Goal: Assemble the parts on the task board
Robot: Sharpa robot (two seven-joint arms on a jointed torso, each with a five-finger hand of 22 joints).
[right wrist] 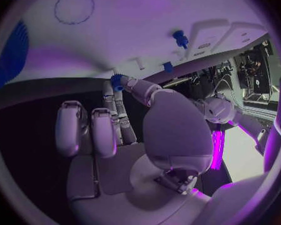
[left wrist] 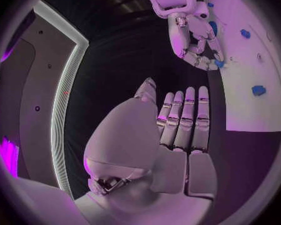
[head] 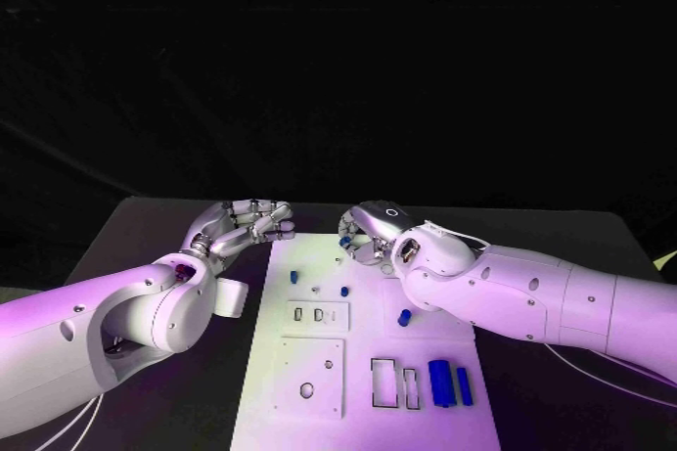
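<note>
Head view: my right hand [head: 370,238] hovers over the far edge of the white board [head: 370,392], pinching a small blue part [right wrist: 117,81] at its fingertips. My left hand [head: 243,226] waits just off the board's far-left corner above the desk [head: 156,236], fingers apart, grasping nothing. Other blue parts [head: 449,383] lie nearer me, so the right hand is closer.

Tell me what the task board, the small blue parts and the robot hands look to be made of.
Task board: likely matte white plastic, flat with cut slots and recessed outlines. Blue parts: probably plastic, solid colour with a soft sheen. Left robot hand and right robot hand: silver segments that look metallic, though coated plastic is possible. Table: black, dull surface; material unclear.
</note>
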